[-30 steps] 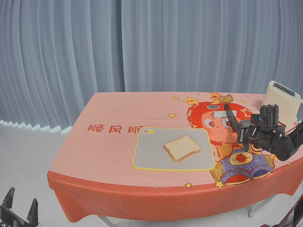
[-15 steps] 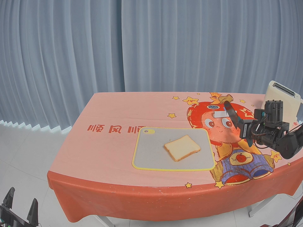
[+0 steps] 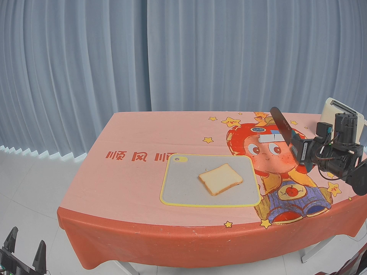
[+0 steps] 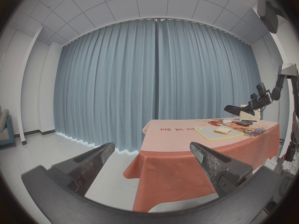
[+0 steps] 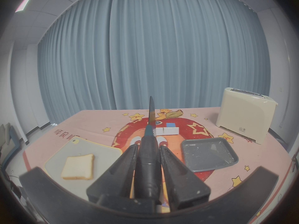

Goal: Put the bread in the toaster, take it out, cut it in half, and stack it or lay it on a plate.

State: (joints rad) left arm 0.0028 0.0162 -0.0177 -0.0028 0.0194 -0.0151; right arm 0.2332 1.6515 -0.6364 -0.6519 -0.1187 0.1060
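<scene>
change: we see right gripper [image 3: 301,151], clamped on knife [image 3: 281,125], rise and pull back toward toaster [image 3: 332,109] | bread [image 3: 220,178] whole on cutting board [image 3: 183,184] | cut not started | left gripper [image 4: 151,147] spread wide

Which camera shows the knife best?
Head view: the knife shows its blade broadside. The right wrist view shows it edge-on from behind the handle; the left wrist view shows it small and far off.

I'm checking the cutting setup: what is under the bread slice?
A grey cutting board with a yellow rim lies under the bread slice, flat on the orange tablecloth. The board's patch beneath the slice is covered.
</scene>
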